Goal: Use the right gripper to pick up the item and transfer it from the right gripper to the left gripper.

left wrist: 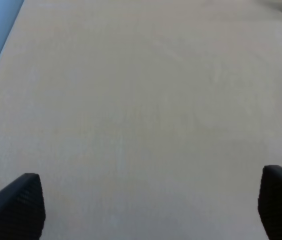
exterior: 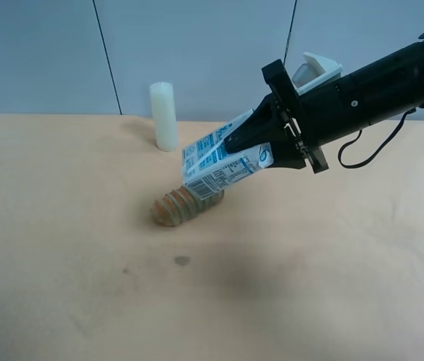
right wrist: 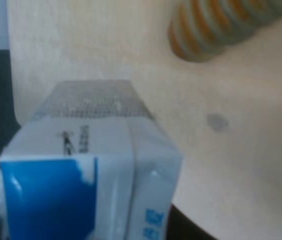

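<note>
Right gripper (exterior: 246, 144): fingers clamped on the carton (exterior: 213, 164) near one end. The rest of the carton juts past the fingertips and slopes down toward the table (exterior: 62, 248).

The grip at the end looks deliberate, since it leaves most of the body bare for a second set of fingers.

The carton's free end hangs over the loaf (exterior: 174, 207), which lies just beyond and below the fingertips. I cannot tell whether they touch (the high view overlaps them). The wrist view shows the carton (right wrist: 91, 170) filling the space ahead of the fingers, with the loaf (right wrist: 221, 25) further out.

The cylinder (exterior: 164, 116) stands upright beyond the fingertips, apart from the carton.

Left gripper (left wrist: 148, 202): fingers (left wrist: 13, 207) spread wide with only bare table between them. It is not in the high view, so it is probably well off from the carton.

Judgement: the pick is done and the handover is not begun. The tilt will likely need levelling before the left fingers can close on the bare end.
</note>
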Controlling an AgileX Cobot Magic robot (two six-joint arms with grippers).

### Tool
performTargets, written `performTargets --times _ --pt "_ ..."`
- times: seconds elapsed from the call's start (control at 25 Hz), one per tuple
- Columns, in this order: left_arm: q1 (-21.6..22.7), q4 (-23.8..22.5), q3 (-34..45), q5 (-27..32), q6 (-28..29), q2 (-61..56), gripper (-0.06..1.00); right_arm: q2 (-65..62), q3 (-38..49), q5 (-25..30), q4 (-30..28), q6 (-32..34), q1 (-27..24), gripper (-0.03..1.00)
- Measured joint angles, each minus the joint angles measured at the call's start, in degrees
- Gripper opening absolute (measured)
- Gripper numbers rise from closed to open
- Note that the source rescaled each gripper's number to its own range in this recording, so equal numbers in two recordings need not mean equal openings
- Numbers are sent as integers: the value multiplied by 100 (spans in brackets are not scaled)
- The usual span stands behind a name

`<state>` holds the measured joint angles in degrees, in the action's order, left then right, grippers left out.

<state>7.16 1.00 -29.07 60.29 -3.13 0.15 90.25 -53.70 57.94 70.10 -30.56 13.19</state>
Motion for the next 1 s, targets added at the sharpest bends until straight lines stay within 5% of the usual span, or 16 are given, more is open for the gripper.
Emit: performTargets --times 0.64,1.0 --pt "0 675 -19 1 460 2577 96 42 17 468 692 -661 37 0" --pt "0 675 -21 -174 472 2745 96 515 22 602 864 -1092 45 0"
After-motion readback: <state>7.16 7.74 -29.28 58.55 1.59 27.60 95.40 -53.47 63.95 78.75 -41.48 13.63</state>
